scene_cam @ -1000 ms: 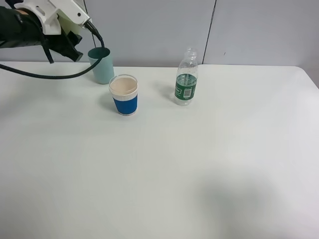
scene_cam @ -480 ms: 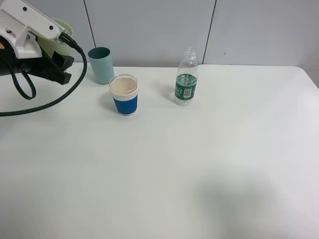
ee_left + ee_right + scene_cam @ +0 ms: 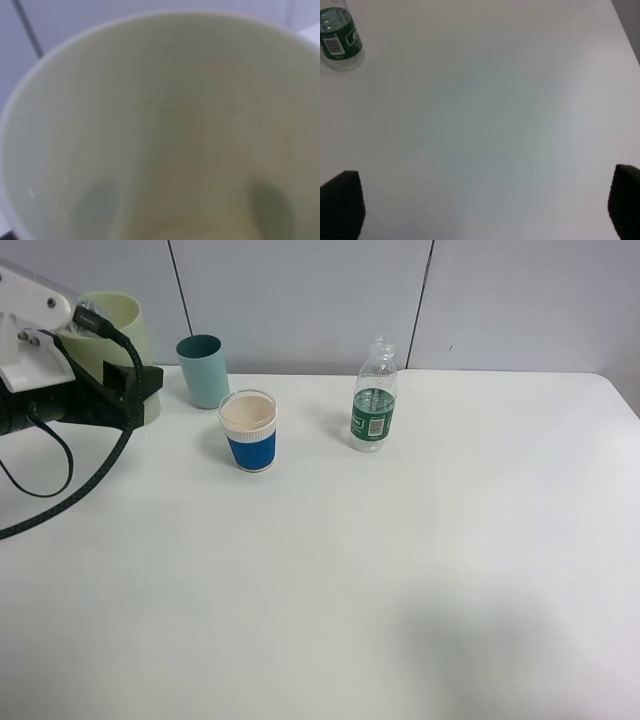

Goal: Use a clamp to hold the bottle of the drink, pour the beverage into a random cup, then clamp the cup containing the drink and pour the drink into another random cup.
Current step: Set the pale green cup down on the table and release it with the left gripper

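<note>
My left gripper [image 3: 135, 390] is shut on a pale green cup [image 3: 112, 325] at the table's far left; the cup stands upright. In the left wrist view the cup's inside [image 3: 165, 125] fills the frame, with the fingers showing as dark patches through its wall. A teal cup [image 3: 204, 370] stands just right of it. A blue-sleeved paper cup [image 3: 250, 430] stands in front of the teal one. A clear bottle with a green label [image 3: 373, 400] stands uncapped at the back middle; it also shows in the right wrist view [image 3: 337, 37]. My right gripper [image 3: 482, 205] is open over bare table, right of the bottle.
The white table [image 3: 400, 570] ends at a grey panelled wall [image 3: 320, 300] at the back. The left arm's black cable [image 3: 70, 490] hangs down over the table's left side.
My left arm has moved back toward me, bringing the pale green cup upright at the table's left. The other cups and the bottle have not moved.
</note>
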Robot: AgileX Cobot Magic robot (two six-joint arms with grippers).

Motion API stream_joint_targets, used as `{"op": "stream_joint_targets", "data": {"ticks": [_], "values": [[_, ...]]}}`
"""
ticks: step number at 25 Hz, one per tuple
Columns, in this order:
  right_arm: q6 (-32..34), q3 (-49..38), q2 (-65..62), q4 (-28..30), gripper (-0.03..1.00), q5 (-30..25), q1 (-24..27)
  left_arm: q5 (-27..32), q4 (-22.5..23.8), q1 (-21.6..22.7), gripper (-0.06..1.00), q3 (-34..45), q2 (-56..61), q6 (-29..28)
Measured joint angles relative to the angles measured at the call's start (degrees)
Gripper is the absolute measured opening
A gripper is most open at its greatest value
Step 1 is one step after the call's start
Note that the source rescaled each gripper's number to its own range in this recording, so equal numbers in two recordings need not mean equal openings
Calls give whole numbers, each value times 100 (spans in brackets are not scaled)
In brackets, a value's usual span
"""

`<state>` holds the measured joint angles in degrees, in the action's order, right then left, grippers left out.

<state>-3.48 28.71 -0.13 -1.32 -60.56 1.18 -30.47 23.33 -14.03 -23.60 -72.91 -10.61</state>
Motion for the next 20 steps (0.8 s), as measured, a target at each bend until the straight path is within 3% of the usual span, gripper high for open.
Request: {"op": "stream_joint_targets", "data": {"ticks": [4,8,15,20], "values": [[0,0,0,0,94,0,0,-110,838,0,4,237,2,-606],[0,0,0,0,94,0,0,-151,1463,0,4,296,2,-831],[0,0,0,0,94,0,0,-394,1615,0,4,296,-400,-873],[0,0,0,0,94,0,0,-1133,1696,0,4,291,-1040,-862]]}}
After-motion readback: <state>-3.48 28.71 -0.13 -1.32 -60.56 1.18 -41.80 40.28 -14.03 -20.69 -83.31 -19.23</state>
